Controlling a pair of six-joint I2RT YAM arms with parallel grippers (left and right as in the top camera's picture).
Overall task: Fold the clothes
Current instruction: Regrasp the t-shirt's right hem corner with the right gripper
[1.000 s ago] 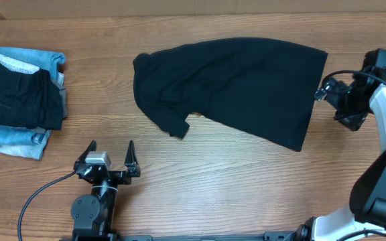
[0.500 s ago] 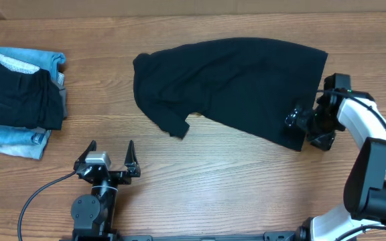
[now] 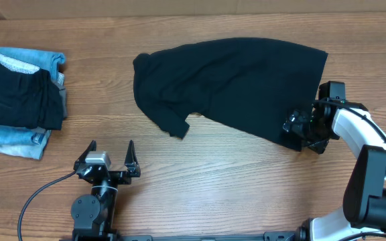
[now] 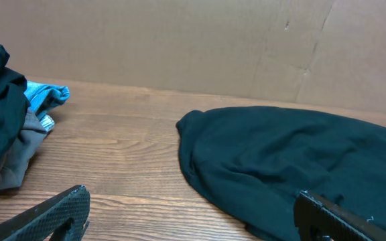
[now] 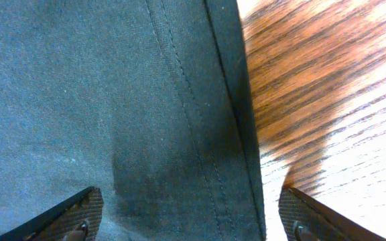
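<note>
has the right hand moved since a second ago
Yes. In the overhead view the right hand has come from beside the black T-shirt in over its near corner, toward the robot's base.

My L gripper [image 3: 110, 148] sits raised and close in, pointing fwd w/ jaws spread wide, while my R arm bends inward, R gripper [image 3: 296, 132] tipped down, fingers apart.

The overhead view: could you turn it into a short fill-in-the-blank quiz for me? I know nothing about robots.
The T-shirt spread on the table is ____ in colour.
The right gripper straddles its hem with its jaws ____.
The left gripper, wide open, holds ____.
The pile of folded clothes lies nearer the ____ arm.
Missing words: black; open; nothing; left.
</note>
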